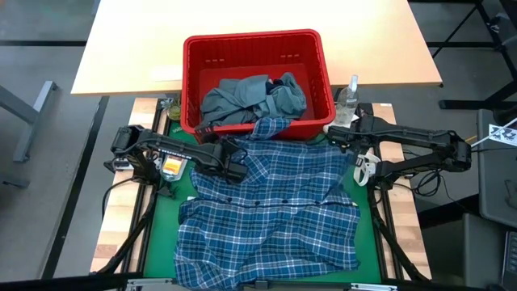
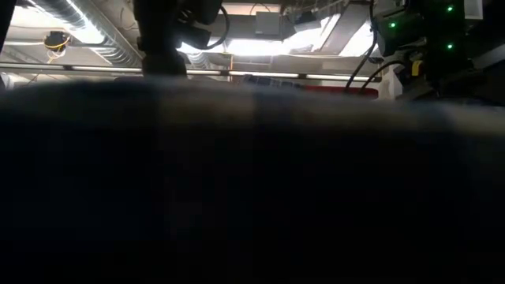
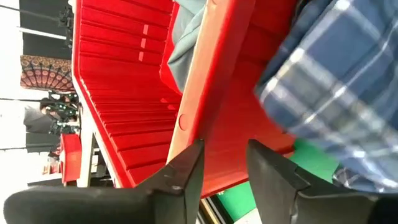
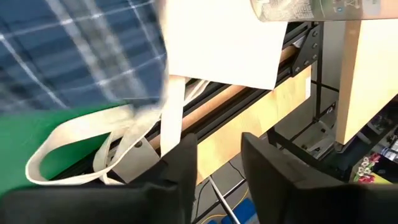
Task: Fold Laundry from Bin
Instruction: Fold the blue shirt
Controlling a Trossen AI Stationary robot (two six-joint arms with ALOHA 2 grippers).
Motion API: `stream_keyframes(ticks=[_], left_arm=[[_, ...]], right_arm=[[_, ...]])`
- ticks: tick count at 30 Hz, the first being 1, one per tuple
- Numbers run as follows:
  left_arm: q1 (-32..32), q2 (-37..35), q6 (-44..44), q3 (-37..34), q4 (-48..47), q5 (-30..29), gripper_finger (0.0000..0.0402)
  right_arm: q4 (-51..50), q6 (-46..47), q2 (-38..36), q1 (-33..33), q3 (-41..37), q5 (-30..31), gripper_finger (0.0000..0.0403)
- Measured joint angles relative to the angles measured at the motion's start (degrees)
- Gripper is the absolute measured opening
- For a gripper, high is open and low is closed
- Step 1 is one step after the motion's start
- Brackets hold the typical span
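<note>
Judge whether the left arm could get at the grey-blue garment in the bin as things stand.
Probably yes. The left gripper, open and empty, sits just outside the bin near wall, and the grey-blue garment lies uncovered on top; only that rim must be cleared.

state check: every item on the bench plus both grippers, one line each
plaid shirt: spread flat on the green mat, collar edge at the bin wall
bin: upright, holds grey-blue garment
left gripper: open, empty, near the bin wall
right gripper: open, empty, at the table's right edge
</note>
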Motion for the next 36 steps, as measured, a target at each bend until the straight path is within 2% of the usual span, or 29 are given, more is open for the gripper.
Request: stream_keyframes(ticks=[6,14,19,24,30,36], left_arm=[[-2.78,-1.29,0.85,0.02,-0.07,2.53,0.0118],[-8.30,-5.14,0.62,0.02,-0.06,16.90,0.0096],[-12.97,-5.48,-1.85,0.02,0.06,25.03,0.0084],[-17.43,-5.46,-5.51,0.02,2.29,27.93,0.0078],[-20.68,-5.44,-9.12,0.00,9.66,28.94,0.0076],[-22.58,-5.44,-8.77,0.00,17.31,28.94,0.0076]], right_arm=[[-0.01,0.02,0.00,0.01,0.00,-0.98,0.0145],[0.02,0.04,0.00,0.04,0.00,-8.44,0.0136],[0.62,0.07,0.00,2.29,0.00,-9.42,0.0136],[1.25,4.50,-0.02,9.77,0.00,-11.10,0.0136],[6.41,14.60,-0.02,23.59,0.00,-12.98,0.0135],[8.85,29.37,-0.02,37.86,0.00,-13.68,0.0135]])
